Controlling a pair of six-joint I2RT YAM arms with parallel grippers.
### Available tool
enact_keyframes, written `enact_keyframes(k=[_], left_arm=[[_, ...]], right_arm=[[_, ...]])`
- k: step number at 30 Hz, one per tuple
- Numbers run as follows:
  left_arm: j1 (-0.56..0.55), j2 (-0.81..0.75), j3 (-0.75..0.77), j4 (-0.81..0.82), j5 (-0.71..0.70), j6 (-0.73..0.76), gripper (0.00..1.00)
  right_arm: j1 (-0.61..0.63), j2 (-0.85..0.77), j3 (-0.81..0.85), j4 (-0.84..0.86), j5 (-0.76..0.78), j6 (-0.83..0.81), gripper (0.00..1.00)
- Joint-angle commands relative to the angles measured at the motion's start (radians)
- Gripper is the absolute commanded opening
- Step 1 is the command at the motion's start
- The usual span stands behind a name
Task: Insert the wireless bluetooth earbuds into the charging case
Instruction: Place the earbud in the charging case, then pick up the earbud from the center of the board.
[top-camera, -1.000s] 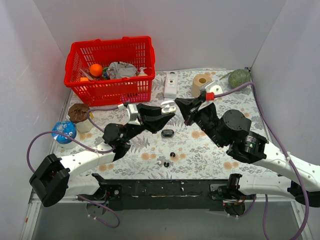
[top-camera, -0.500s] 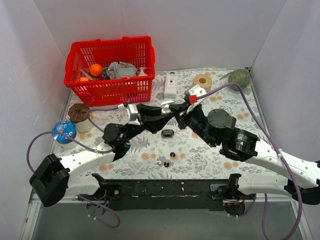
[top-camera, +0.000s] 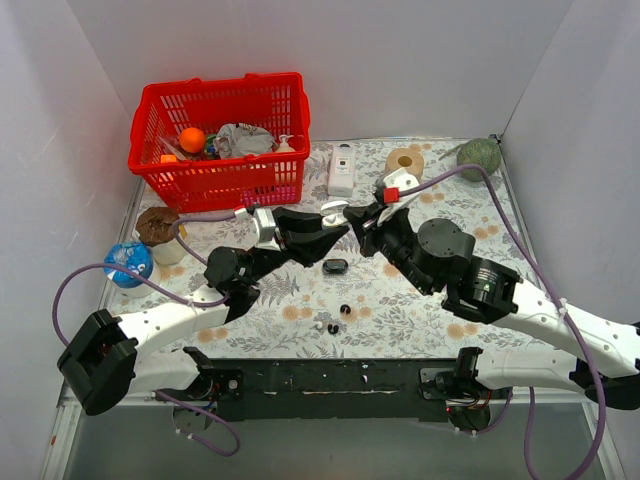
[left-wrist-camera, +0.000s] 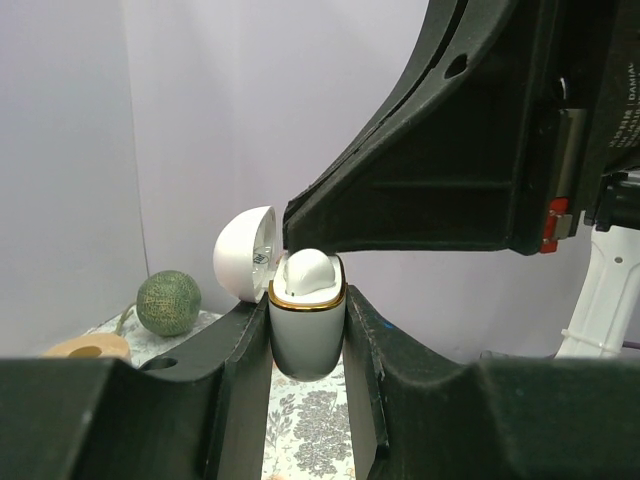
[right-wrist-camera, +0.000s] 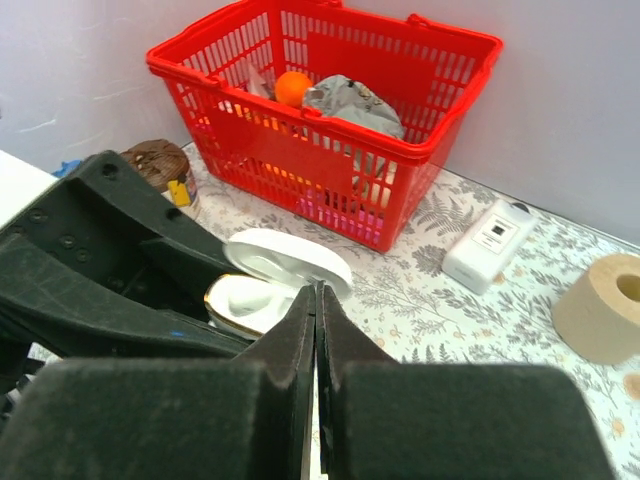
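My left gripper is shut on a white charging case with a gold rim and holds it upright above the table. The lid is open. One white earbud sits in the case. My right gripper is shut, with its tip at the case's rim beside the lid; nothing shows between its jaws. In the top view the case is between the two grippers. Loose black earbuds and a white one lie on the table near the front edge.
A small black case lies on the table below the grippers. A red basket of items stands at the back left. A white box, a tape roll and a green ball line the back. A blue-topped tub sits at left.
My right gripper has moved down toward the held case, and its tip now sits at the case's rim. The left gripper has stayed in place with the case.
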Motion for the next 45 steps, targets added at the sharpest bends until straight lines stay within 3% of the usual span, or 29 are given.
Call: enact_keyframes(k=[1, 2, 5, 9, 16, 21, 31, 35, 45], left_arm=[[0.004, -0.073, -0.023, -0.015, -0.048, 0.029, 0.0], [0.004, -0.085, -0.044, -0.02, -0.061, 0.035, 0.0], [0.01, -0.157, -0.081, -0.046, -0.094, 0.05, 0.0], [0.011, -0.294, -0.135, -0.196, -0.12, 0.081, 0.0], [0.013, -0.673, -0.216, -0.552, -0.201, 0.081, 0.0], [0.013, -0.909, -0.241, -0.764, -0.272, 0.069, 0.0], [0.013, -1.004, -0.226, -0.881, -0.275, 0.05, 0.0], [0.013, -1.011, -0.229, -0.89, -0.269, 0.039, 0.0], [0.013, -1.024, -0.239, -0.902, -0.26, 0.024, 0.0]], right_arm=[[0.0, -0.108, -0.018, 0.064, 0.153, 0.038, 0.07], [0.001, -0.128, -0.054, 0.075, 0.176, 0.038, 0.22], [0.0, -0.165, -0.09, 0.057, 0.206, 0.05, 0.41], [0.0, -0.132, -0.174, -0.003, 0.128, 0.062, 0.44], [-0.002, 0.08, -0.372, 0.029, -0.141, 0.17, 0.39], [-0.005, 0.222, -0.385, 0.034, -0.327, 0.246, 0.34], [-0.003, 0.393, -0.412, 0.112, -0.519, 0.329, 0.38], [0.001, 0.408, -0.432, 0.119, -0.531, 0.369, 0.03], [0.0, 0.476, -0.472, 0.124, -0.516, 0.391, 0.01]])
